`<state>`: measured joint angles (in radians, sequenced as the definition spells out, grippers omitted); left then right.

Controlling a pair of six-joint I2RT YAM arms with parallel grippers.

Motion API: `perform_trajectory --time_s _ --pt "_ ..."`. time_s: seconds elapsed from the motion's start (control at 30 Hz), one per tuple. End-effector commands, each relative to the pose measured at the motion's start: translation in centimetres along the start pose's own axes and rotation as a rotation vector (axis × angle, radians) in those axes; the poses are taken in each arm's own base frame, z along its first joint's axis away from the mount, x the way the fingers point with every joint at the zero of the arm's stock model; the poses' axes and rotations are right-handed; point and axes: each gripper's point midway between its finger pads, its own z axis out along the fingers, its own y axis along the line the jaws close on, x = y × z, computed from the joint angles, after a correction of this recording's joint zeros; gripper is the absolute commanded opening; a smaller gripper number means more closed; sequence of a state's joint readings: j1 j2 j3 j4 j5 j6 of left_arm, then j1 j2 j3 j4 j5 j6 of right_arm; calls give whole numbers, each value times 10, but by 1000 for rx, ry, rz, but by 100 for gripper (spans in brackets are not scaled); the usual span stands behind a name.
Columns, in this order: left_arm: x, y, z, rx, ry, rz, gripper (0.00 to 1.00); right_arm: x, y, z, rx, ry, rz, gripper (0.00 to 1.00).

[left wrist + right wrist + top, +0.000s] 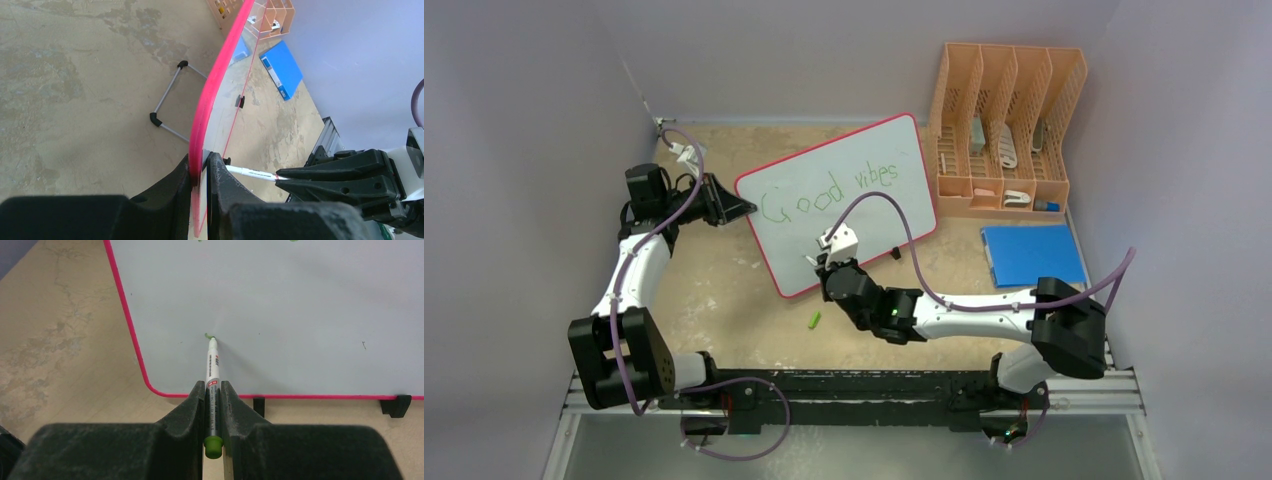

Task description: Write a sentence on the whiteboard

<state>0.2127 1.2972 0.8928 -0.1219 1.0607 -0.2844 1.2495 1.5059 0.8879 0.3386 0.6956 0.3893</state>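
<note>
**Board:** The whiteboard (794, 245) stands mid-table (714, 290) on black feet, propped by a wire stand (167, 107) at the back and turned at an angle to the arms.

**Writing:** The sentence (844, 190) is only partly done. The top line reads "Good vibes" in green and the lower half is blank except for one small green mark.

**Left tool** (202, 165)**:** Narrow, clamped on the board's red rim at its left edge, one finger each side. Judged to be a steadying hold.

**Right tool** (213, 387)**:** Closed tight on a green marker (213, 362), barrel in line w/ the fingers. The tip touches the board at that small mark, near the lower left corner.

**Other items:** A small green piece, prob. the marker's cap (815, 320), lies on the table just in front of the board. A blue folder (1032, 255) and an orange organizer (1009, 130) sit to the right, well apart from the work.

**Step in hand:** Judged as the start of the 2nd line, w/ the first stroke just begun.

**Next move:**
- Keep your left clamp firm so the board doesn't swing on its stand.
- Draw w/ light, even pressure from the right arm, since too much push could tip the board back.
- Work rightward below "Good", matching letter size and leaving room above the bottom rim.
- Lift the tip clear between letters to avoid stray lines.
</note>
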Motion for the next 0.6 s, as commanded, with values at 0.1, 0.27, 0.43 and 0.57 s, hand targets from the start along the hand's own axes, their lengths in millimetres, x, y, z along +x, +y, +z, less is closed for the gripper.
perform_trajectory --time_s 0.1,0.27,0.43,0.57 --pt "-7 4 -1 -52 -24 40 0 -23 -17 0 81 -54 46 0" --pt "-7 5 -1 -54 -24 40 0 -23 -23 -1 94 -54 52 0" --pt "-7 5 -1 -56 -25 41 0 -33 -17 -6 43 -78 62 0" --pt "-7 5 -1 -57 -25 40 0 -52 -11 -18 -28 -131 79 0"
